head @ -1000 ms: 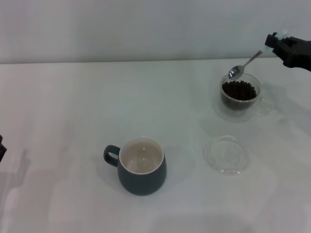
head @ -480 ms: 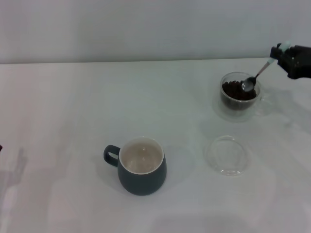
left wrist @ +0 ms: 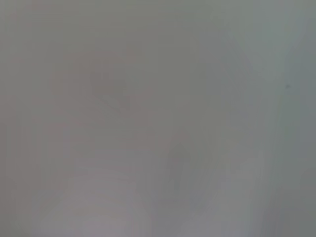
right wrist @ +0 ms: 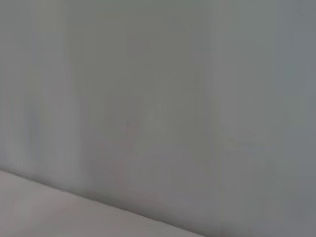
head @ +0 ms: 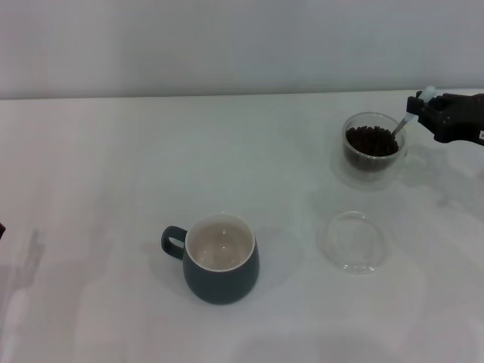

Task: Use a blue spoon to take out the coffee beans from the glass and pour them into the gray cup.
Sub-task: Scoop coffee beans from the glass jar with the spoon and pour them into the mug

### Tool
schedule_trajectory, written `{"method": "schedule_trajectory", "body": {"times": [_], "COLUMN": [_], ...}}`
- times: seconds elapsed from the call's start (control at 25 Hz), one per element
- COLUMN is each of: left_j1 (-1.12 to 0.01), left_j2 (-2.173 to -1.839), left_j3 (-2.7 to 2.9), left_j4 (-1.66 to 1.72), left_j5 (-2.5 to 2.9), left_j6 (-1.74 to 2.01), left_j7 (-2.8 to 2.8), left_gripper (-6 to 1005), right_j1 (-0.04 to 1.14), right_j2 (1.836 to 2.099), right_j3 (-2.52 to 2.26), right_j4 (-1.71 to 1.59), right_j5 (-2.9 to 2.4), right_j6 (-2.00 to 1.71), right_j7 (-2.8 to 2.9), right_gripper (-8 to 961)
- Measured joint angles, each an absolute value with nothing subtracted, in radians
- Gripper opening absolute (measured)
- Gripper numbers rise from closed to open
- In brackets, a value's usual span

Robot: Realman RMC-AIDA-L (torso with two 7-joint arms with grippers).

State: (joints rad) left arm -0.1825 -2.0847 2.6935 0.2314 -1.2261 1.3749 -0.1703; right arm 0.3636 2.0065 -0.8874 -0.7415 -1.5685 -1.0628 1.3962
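The glass (head: 373,151) stands at the far right of the table with dark coffee beans (head: 370,141) inside. My right gripper (head: 423,108) is just to its right and is shut on the pale handle of the blue spoon (head: 403,121). The spoon slants down into the glass and its bowl is buried in the beans. The gray cup (head: 220,259) with a cream inside stands near the front centre, handle to the left. It looks empty. The left gripper is out of view. Both wrist views show only blank grey surface.
A flat clear glass saucer (head: 354,241) lies on the white table (head: 113,174) in front of the glass, to the right of the gray cup. A grey wall runs behind the table's far edge.
My right gripper has lowered and tipped the spoon. Its bowl went from above the glass's rim down into the beans. The dark edge of the left arm is still just in view.
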Motion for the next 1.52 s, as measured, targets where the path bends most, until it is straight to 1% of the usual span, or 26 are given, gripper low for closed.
{"method": "schedule_trajectory", "body": {"times": [0.84,1.52], "left_j1": [-0.192,-0.21], "left_j2": [-2.083,-2.083], "left_j3": [2.695,2.692], "left_j4": [0.218,0.2], "left_j5": [-1.222,-1.221], "left_j6": [1.367,1.357], "left_j7": [-0.163,-0.161], "left_gripper": [887,887], "right_j1": [0.363,0.371], "right_j2": [2.003,2.002], "right_j3": [-0.879,-0.84], "right_j4": [-0.72,-0.601], "right_j5": [-1.563,-1.434], "right_j6": [-0.982,-0.97], "right_j7": [1.858,1.9], "right_gripper": [139,139]}}
